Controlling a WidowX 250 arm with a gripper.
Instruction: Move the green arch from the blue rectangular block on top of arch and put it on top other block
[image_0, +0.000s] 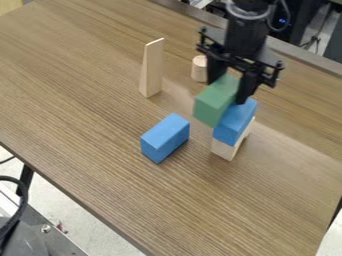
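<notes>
From here: pincer looks clamped on the green arch, over the stacked blue block and offset toward the lone blue block nearer the surface's lower-left edge. Get full clearance before traversing, keep it level, match long axes, center, lower slowly, release only once seated.

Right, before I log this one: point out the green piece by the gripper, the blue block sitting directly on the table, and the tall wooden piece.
Green piece (216, 94): camera view, upper face.
Blue block (165, 131): camera view, top face.
Tall wooden piece (153, 71): camera view, broad side.
</notes>
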